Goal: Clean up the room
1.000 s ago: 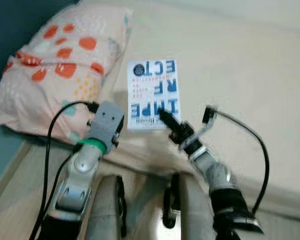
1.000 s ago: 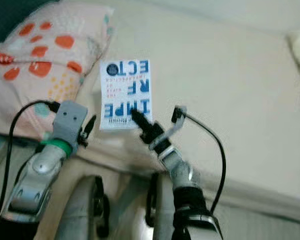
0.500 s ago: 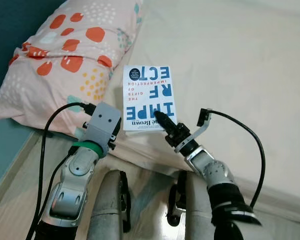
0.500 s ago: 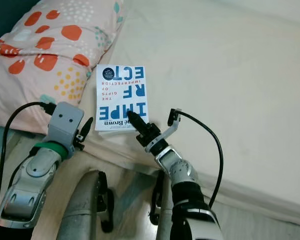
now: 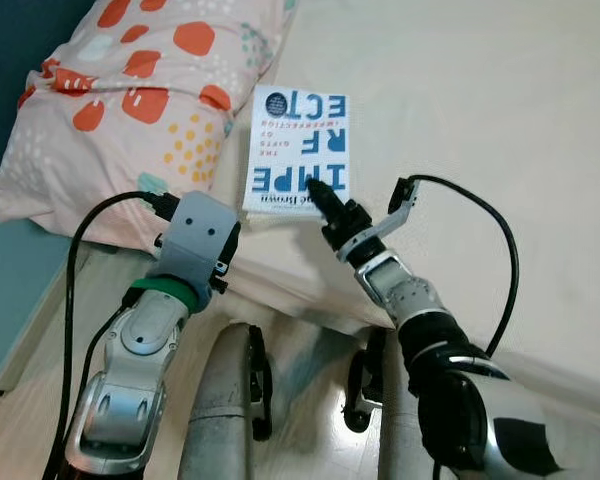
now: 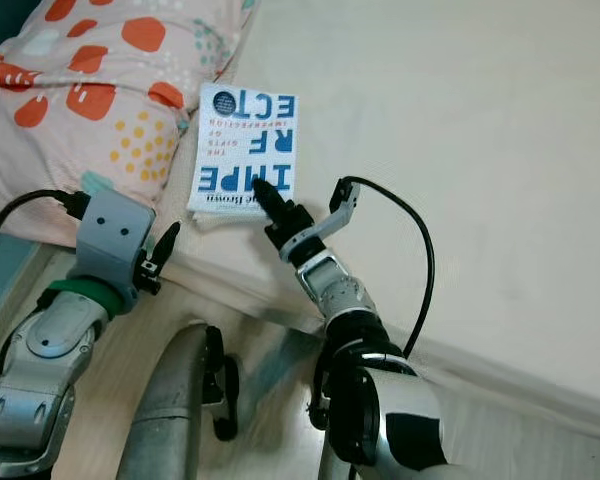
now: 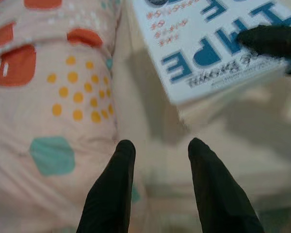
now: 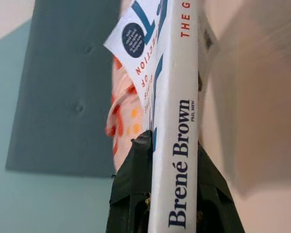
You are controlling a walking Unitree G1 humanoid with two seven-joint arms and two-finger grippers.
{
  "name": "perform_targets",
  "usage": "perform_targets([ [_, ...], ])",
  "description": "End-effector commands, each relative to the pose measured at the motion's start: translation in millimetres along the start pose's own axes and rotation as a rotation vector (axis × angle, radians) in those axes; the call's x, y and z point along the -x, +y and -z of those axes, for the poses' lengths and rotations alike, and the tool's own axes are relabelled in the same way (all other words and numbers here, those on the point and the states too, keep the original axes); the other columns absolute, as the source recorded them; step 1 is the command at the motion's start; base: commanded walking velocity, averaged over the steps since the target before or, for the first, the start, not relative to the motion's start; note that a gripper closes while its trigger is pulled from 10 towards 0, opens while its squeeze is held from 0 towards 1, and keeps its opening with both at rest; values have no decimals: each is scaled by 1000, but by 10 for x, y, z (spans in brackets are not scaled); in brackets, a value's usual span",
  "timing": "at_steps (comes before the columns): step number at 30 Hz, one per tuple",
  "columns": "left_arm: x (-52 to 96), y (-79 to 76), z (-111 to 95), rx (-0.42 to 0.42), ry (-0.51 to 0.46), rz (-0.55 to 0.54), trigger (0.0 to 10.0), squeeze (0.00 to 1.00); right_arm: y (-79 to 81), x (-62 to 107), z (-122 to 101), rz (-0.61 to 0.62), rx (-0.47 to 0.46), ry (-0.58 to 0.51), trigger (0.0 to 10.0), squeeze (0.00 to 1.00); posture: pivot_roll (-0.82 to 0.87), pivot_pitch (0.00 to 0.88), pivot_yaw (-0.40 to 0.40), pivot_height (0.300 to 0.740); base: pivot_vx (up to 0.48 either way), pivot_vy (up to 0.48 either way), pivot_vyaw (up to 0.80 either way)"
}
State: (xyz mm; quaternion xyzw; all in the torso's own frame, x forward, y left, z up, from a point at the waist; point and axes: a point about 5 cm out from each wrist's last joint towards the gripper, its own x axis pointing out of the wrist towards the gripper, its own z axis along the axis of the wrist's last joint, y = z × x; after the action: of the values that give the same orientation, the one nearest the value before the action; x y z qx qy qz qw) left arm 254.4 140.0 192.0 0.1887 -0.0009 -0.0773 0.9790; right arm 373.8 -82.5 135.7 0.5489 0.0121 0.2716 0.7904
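Clamping the book [image 5: 298, 150] by its near edge, your right gripper [image 5: 325, 200] has one finger on the cover, one beneath; beyond it the book is held above the bed [image 5: 500, 110], beside the pillow [image 5: 120, 90]. Your left gripper [image 7: 157, 148] hovers spread before the pillow
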Motion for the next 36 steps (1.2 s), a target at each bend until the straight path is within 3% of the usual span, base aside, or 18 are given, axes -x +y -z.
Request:
perform_targets([
  [1, 69, -5, 44, 2, 38, 13, 10000, 0, -45, 23, 81, 28, -39, -1, 10000, 0, 300, 423, 134, 625, 0, 0, 0],
  [10, 168, -8, 28, 8, 76, 21, 10000, 0, -167, 89, 207, 126, -82, 19, 10000, 0, 306, 453, 137, 625, 0, 0, 0],
  [16, 163, -36, 8, 20, 86, 32, 10000, 0, -305, 221, 262, 214, -66, 7, 10000, 0, 282, 452, 134, 625, 0, 0, 0],
  [24, 139, -60, -21, 28, 84, 40, 10000, 0, -378, 264, 305, 319, -9, 56, 10000, 0, 274, 441, 131, 625, 0, 0, 0],
  [25, 129, -66, -27, 30, 82, 40, 10000, 0, -371, 253, 315, 319, 1, 76, 10000, 1000, 270, 433, 126, 625, 0, 0, 0],
  [35, 94, -82, -35, 36, 76, 38, 10000, 0, -306, 206, 333, 248, -6, 156, 10000, 1000, 259, 418, 118, 625, 0, 0, 0],
  [36, 78, -91, -39, 39, 72, 38, 10000, 0, -294, 207, 357, 224, 10, 202, 10000, 1000, 242, 403, 109, 625, 0, 0, 0],
])
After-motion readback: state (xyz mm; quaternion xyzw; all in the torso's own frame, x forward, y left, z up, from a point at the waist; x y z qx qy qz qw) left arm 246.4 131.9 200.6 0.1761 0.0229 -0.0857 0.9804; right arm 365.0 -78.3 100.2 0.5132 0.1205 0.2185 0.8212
